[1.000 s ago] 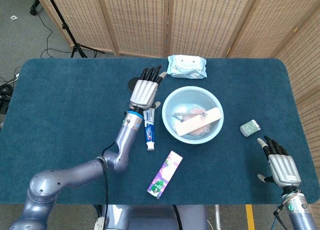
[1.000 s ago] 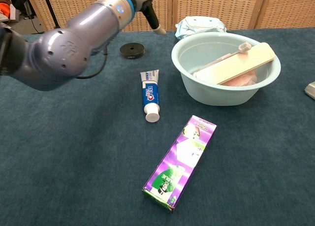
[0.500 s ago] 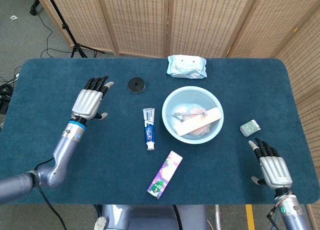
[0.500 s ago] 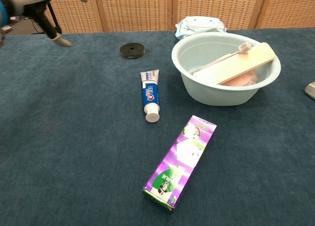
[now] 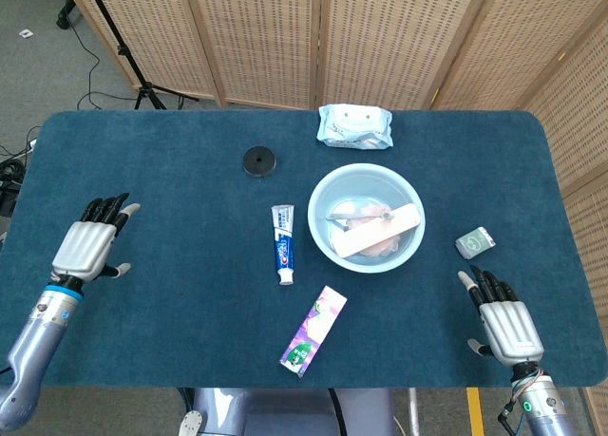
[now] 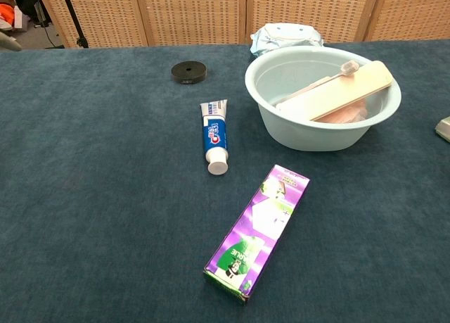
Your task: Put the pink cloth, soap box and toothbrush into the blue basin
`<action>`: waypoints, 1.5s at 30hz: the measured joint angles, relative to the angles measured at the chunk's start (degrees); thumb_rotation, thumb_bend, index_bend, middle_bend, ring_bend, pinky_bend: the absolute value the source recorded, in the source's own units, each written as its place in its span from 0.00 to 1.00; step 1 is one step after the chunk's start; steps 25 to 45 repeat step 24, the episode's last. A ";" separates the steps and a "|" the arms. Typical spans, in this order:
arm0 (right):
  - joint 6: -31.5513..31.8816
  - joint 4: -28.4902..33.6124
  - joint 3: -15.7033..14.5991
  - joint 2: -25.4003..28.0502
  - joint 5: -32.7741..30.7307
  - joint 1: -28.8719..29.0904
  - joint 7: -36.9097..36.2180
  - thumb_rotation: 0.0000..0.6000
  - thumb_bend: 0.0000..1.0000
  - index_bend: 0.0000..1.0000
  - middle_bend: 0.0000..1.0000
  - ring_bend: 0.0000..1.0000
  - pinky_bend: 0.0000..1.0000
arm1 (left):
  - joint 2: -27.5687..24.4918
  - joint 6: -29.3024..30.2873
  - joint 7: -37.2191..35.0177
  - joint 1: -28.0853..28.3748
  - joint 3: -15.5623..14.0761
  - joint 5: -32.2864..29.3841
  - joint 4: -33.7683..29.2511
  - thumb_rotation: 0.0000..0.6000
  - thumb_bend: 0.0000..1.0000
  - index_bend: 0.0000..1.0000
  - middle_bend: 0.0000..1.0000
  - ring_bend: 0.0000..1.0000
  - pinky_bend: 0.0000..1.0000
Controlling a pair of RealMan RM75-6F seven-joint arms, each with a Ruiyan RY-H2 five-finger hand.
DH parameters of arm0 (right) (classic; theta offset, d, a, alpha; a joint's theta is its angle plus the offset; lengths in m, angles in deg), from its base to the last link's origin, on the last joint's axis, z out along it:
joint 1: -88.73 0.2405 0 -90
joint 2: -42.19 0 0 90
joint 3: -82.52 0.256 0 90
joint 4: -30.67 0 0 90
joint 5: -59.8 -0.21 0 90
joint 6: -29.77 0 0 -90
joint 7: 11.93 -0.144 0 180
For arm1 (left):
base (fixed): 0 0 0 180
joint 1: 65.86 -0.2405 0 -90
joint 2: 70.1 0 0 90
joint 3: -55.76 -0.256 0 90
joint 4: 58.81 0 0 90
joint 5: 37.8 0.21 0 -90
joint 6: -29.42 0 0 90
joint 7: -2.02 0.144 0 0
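The light blue basin [image 5: 323, 194] [image 6: 267, 73] stands right of the table's middle. Inside it lie the pink cloth [image 5: 378, 248] [image 6: 348, 115], the cream soap box [image 5: 380, 229] [image 6: 344, 92] slanting across it, and the toothbrush [image 5: 353, 213] [image 6: 320, 80] leaning against the box. My left hand [image 5: 87, 243] hovers open over the table's left edge, far from the basin. My right hand [image 5: 503, 317] is open near the front right corner, holding nothing. Only a fingertip of my left hand shows in the chest view.
A toothpaste tube [image 5: 283, 243] [image 6: 214, 138] lies left of the basin. A purple carton [image 5: 314, 330] [image 6: 257, 228] sits in front. A black disc [image 5: 257, 161] [image 6: 188, 72], a wipes pack [image 5: 354, 125] [image 6: 287, 34] at the back, and a small grey-green item [image 5: 474, 242] also lie about.
My left hand has swung from beside the basin far out to the table's left edge. My right hand has moved a little toward the table's middle. The basin's contents are unmoved.
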 measured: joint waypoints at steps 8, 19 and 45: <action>1.94 1.67 -0.87 -0.08 3.00 -0.75 1.90 1.00 0.10 0.05 0.00 0.00 0.14 | -0.19 6.70 -2.41 -7.34 -4.15 4.06 -2.32 1.00 0.16 0.13 0.00 0.00 0.00; 1.38 1.92 -1.38 -0.30 3.65 -0.88 2.21 1.00 0.10 0.05 0.00 0.00 0.14 | 2.87 14.23 -4.70 -14.72 -4.97 7.05 -0.04 1.00 0.16 0.13 0.00 0.00 0.00; 0.80 1.79 -1.55 -0.83 3.61 -0.78 3.05 1.00 0.10 0.05 0.00 0.00 0.14 | 3.16 15.70 -5.16 -15.46 -4.20 7.38 0.41 1.00 0.16 0.13 0.00 0.00 0.00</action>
